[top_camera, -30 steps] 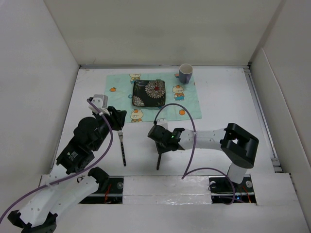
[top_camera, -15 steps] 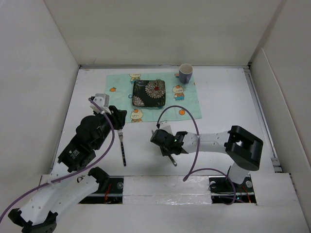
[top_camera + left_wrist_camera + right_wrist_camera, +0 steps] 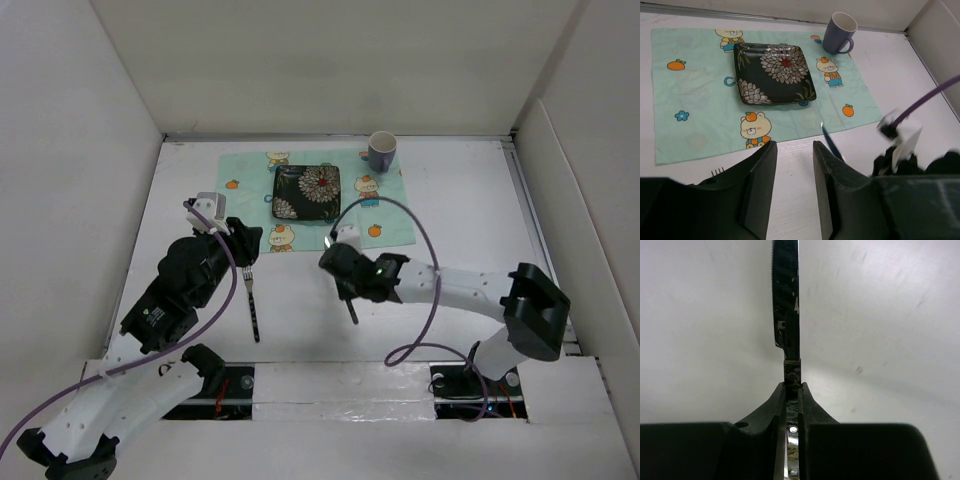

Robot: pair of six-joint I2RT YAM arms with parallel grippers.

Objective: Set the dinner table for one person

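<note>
Right wrist view shows the right pincer clamped narrow on a knife near where blade meets handle, held over the bare white counter just short of the placemat's near edge. To do this step well, I judge the knife should travel to the strip of mat right of the plate, be turned parallel to the plate's side, and be lowered flat before release. Meanwhile the left pincer hangs part open and holding nothing above the fork lying on the counter.
</note>
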